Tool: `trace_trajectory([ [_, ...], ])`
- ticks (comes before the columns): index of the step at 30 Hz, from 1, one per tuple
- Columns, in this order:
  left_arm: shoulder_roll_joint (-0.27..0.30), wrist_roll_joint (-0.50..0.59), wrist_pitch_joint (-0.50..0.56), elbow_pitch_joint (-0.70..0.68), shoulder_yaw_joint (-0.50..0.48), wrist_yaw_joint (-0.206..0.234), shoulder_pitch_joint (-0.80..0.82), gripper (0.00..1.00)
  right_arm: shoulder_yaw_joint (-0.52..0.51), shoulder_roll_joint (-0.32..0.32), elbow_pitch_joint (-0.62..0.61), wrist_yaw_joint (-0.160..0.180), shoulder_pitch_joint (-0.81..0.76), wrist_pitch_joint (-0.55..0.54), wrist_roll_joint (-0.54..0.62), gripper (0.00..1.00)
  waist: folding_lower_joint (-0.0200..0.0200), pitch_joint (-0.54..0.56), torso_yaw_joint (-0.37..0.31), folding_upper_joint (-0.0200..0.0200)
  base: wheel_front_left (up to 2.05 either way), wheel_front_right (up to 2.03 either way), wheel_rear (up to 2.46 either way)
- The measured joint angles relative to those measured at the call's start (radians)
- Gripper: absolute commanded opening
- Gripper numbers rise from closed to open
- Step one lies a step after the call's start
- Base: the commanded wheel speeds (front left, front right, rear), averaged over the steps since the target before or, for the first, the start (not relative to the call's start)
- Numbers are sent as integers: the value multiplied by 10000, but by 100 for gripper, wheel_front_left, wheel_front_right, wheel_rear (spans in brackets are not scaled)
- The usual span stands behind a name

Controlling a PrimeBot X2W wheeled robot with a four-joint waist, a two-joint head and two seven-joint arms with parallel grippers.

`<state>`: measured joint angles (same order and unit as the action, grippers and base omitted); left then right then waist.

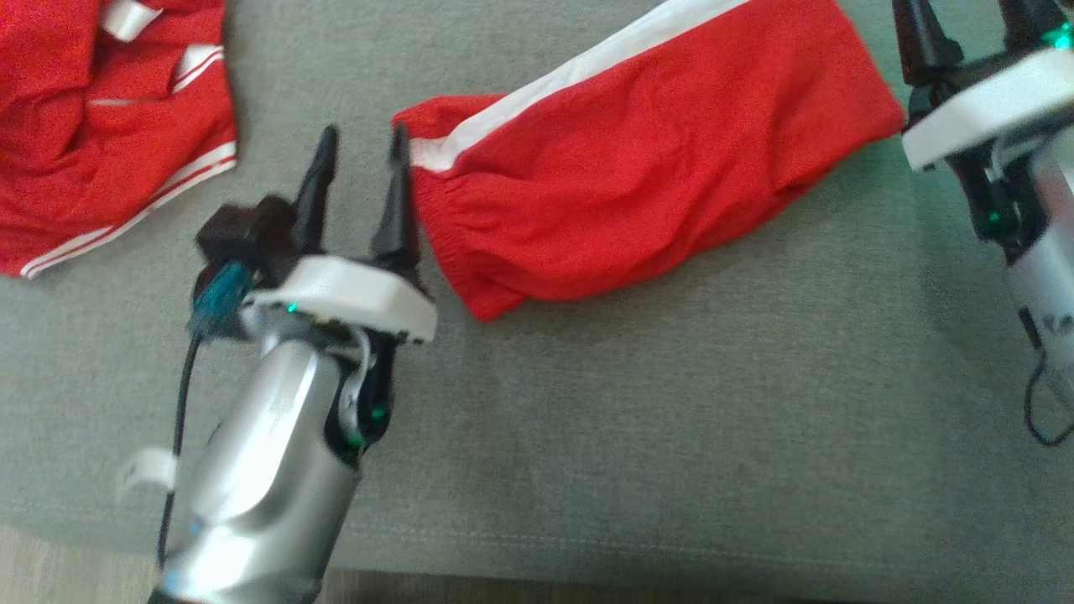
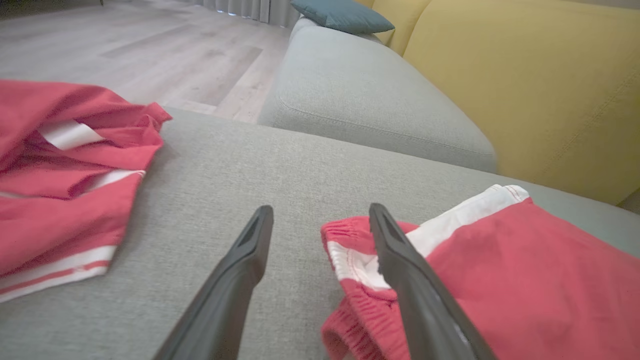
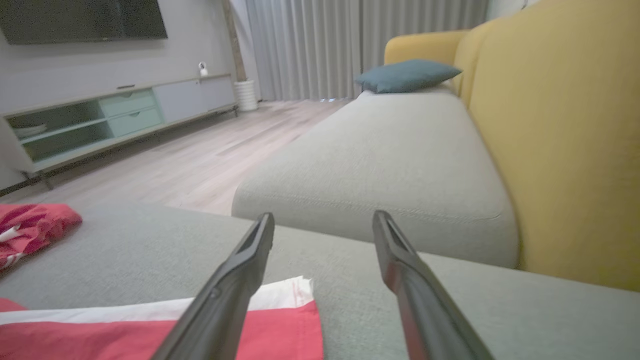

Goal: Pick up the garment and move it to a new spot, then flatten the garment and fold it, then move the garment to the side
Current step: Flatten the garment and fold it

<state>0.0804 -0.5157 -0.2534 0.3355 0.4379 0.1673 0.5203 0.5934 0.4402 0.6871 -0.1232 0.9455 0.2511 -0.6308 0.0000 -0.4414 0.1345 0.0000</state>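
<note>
The garment point(image 1: 654, 159) is a pair of red shorts with a white side stripe, lying folded in a long band across the grey sofa seat point(image 1: 638, 403). My left gripper point(image 1: 362, 134) stands open just left of the elastic waistband end, with nothing between its fingers. In the left wrist view the waistband point(image 2: 350, 250) lies partly between and under the fingers of the left gripper point(image 2: 320, 212). My right gripper point(image 1: 965, 21) is open beside the hem end at the upper right. In the right wrist view the hem corner point(image 3: 280, 325) lies just right of the left finger of the right gripper point(image 3: 322, 217).
A second red garment with white stripes point(image 1: 101, 126) lies crumpled at the seat's far left. A neighbouring grey cushion point(image 2: 360, 95), a yellow backrest point(image 2: 540, 85) and a teal pillow point(image 3: 405, 75) lie beyond. The seat's front edge point(image 1: 587, 554) drops to wooden floor.
</note>
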Motion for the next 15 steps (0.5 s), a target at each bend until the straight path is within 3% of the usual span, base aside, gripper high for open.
trace_trajectory([
  [6, 378, 1542, -8, -1312, -639, 531, -1014, 100, -2307, -207, -1910, 0, -2034, 31, 1386, 100, 0, 429, -425, 0, 0, 0, 0],
  [9, 518, 2194, -33, -1837, -788, 616, -1208, 100, -3126, -754, -2777, 0, -3693, 42, 2115, 100, 0, 747, -708, 0, 0, 0, 0],
  [15, 757, 2592, -33, -1979, -941, 600, -1855, 100, -4192, -1574, -4201, 0, -5581, -372, 2892, 100, 0, 1227, -1070, 0, 0, 0, 0],
])
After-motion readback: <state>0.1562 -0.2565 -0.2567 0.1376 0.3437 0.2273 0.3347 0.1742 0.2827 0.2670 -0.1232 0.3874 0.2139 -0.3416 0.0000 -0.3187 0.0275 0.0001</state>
